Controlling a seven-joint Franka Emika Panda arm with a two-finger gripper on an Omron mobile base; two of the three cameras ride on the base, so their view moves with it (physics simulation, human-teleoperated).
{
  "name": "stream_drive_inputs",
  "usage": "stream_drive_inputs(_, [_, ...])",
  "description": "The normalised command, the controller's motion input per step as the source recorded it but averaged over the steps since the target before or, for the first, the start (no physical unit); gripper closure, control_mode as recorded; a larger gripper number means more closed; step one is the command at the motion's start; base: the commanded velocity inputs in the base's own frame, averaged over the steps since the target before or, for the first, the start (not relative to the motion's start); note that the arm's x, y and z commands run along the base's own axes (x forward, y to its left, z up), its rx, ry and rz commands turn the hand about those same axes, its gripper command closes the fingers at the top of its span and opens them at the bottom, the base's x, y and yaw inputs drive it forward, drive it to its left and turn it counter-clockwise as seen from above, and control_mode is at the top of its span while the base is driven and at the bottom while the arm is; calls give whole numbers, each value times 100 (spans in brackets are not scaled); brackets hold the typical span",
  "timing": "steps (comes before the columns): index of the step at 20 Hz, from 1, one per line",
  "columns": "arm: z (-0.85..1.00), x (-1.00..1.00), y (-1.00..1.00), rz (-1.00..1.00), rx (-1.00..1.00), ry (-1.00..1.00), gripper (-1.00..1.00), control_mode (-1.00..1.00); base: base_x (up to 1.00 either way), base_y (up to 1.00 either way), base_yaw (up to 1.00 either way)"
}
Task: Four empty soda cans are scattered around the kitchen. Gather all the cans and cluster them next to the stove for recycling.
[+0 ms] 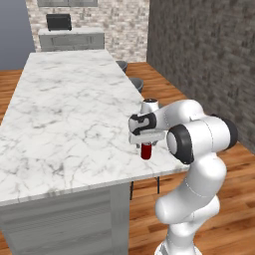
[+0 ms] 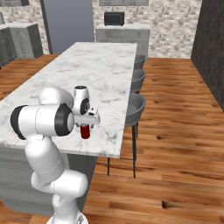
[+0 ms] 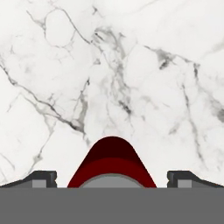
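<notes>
A red soda can (image 1: pixel 146 151) stands upright on the white marble island counter (image 1: pixel 69 109) near its front right corner, also seen as the can (image 2: pixel 85 131) from the other side. My gripper (image 1: pixel 146 144) hangs straight down over it, open, with the can's upper part between the jaws. In the hand view the can (image 3: pixel 112 162) sits centred between the two dark fingertips (image 3: pixel 40 178), with a gap on each side. The stove is out of view.
Dark grey stools (image 2: pixel 135 107) line the island's right side over the wood floor (image 2: pixel 175 131). A black microwave (image 2: pixel 114 18) sits on the far grey cabinet (image 2: pixel 122 34). A dark brick wall (image 1: pixel 209 55) runs along the right.
</notes>
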Motion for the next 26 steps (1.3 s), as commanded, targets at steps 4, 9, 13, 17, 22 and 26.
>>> stream_drive_inputs(4, [-8, 0, 0, 0, 0, 0, -100, -100, 0, 0, 0])
stream_drive_inputs(9, [-7, 0, 0, 0, 0, 0, -100, -100, 0, 0, 0])
stream_drive_inputs(13, [-7, -3, 0, 0, 0, 0, -100, -100, 0, 0, 0])
stream_drive_inputs(17, [-13, -20, 0, 0, 0, 0, -100, -100, 0, 0, 0])
stream_drive_inputs(22, [-19, -39, -3, -1, 1, 5, 100, -100, 0, 0, 0])
stream_drive_inputs(26, [-13, -30, -8, -4, 2, 7, 100, -100, 0, 0, 0])
